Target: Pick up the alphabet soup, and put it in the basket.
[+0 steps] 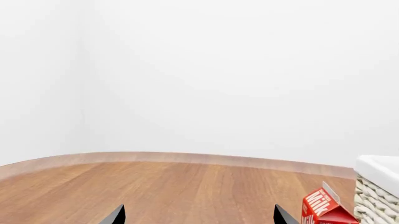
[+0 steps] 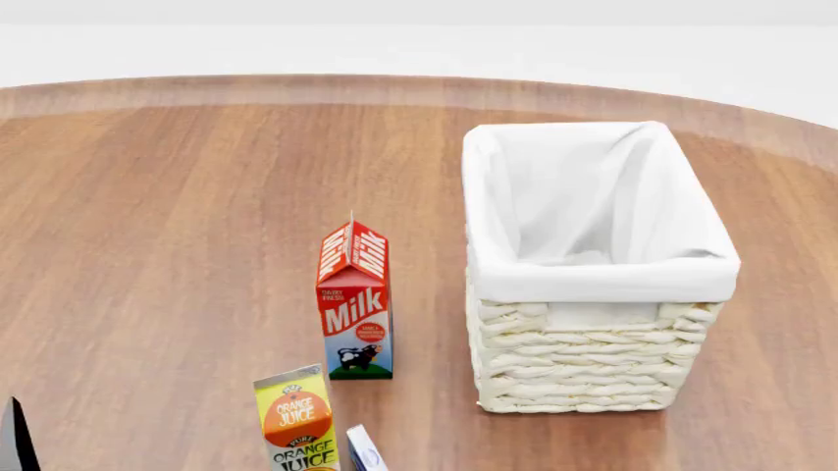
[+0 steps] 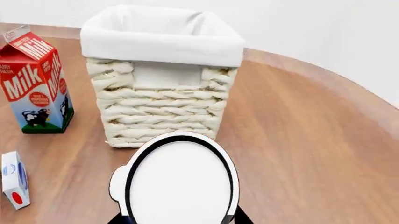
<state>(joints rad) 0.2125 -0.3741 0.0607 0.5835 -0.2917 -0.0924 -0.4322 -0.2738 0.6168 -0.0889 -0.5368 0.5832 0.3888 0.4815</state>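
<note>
The alphabet soup (image 3: 177,184) fills the right wrist view from above: a white top with a black rim. My right gripper (image 3: 179,219) is shut on it, one dark finger showing at each side of the can. The basket (image 3: 162,100), cream wicker with a white lining, stands just beyond the can. In the head view the basket (image 2: 590,343) sits right of centre, and neither the can nor the right gripper shows there. My left gripper (image 1: 199,217) is open, its tips wide apart over bare wood, with the basket (image 1: 377,186) off to one side.
A red milk carton (image 2: 353,299) stands left of the basket. An orange juice carton (image 2: 298,422) and a small white and blue box (image 2: 364,451) stand nearer me. The round wooden table's far edge (image 2: 392,83) meets white walls.
</note>
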